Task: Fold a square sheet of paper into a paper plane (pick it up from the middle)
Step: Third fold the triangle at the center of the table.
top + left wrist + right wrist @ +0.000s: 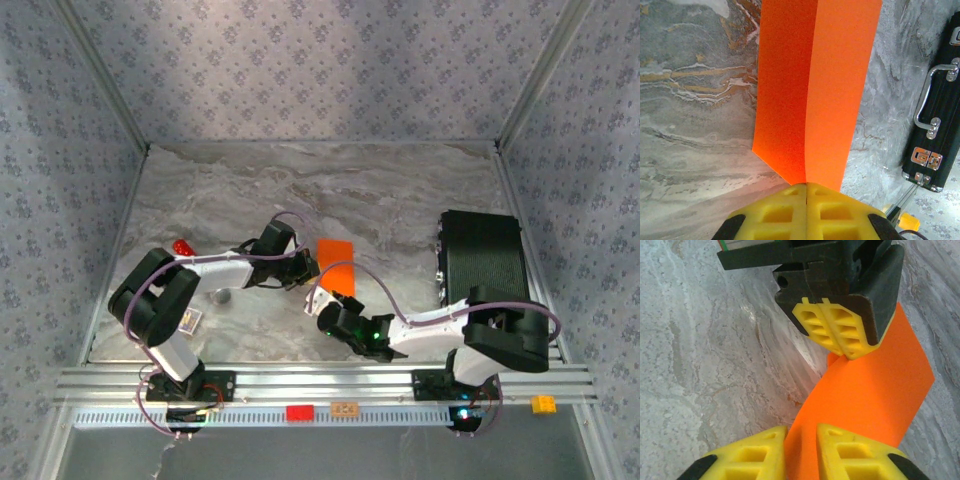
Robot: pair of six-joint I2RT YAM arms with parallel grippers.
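The square sheet of paper (336, 262) is bright orange and hangs above the marble table, bent along one long crease (810, 85). My left gripper (806, 187) is shut on the sheet's near end at the crease. In the right wrist view the left gripper (840, 352) pinches the far end of the sheet (875, 395). My right gripper (801, 432) straddles the near edge of the paper with a narrow gap still between its yellow fingers. From above, the right gripper (325, 310) sits just below the sheet. No finished paper plane is in view.
A black case (482, 265) with metal latches lies at the right (935, 140). A red cylinder (183, 247) and a small white card (193, 320) lie near the left arm. Small red (299, 412) and yellow (543, 403) blocks sit on the front rail.
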